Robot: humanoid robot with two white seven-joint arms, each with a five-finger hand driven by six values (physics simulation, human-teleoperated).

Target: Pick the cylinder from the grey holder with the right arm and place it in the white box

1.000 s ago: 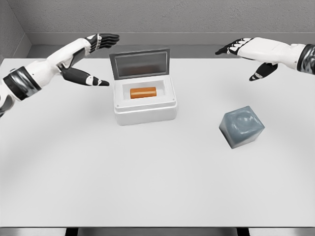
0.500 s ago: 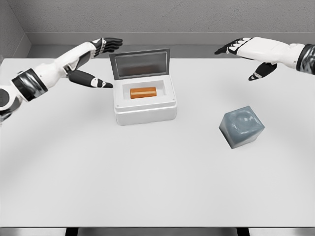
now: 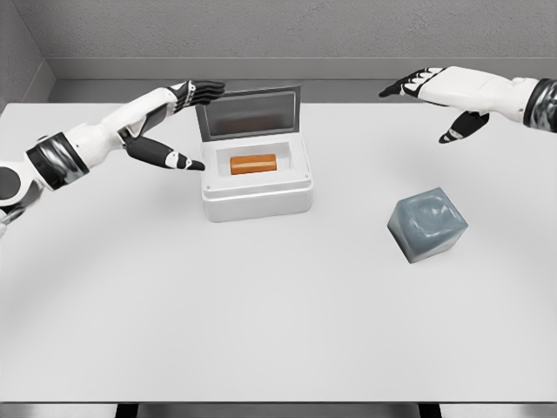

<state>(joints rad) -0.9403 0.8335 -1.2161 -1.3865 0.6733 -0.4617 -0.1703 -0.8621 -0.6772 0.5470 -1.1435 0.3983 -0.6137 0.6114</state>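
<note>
One white box stands on the table, its lid raised upright at the back. One orange cylinder lies on its side inside the box. One grey holder sits well to the right of the box, tilted, with nothing in it. Two hands show. The left hand is just left of the box, fingers spread and holding nothing, its upper fingertips near the lid's top corner. The right hand hovers far right of the box, behind the holder, fingers loosely extended and empty.

The table is plain white; a grey wall runs behind it.

Both arms are cut off at the picture's edges. The lid's inner face looks hazy.
</note>
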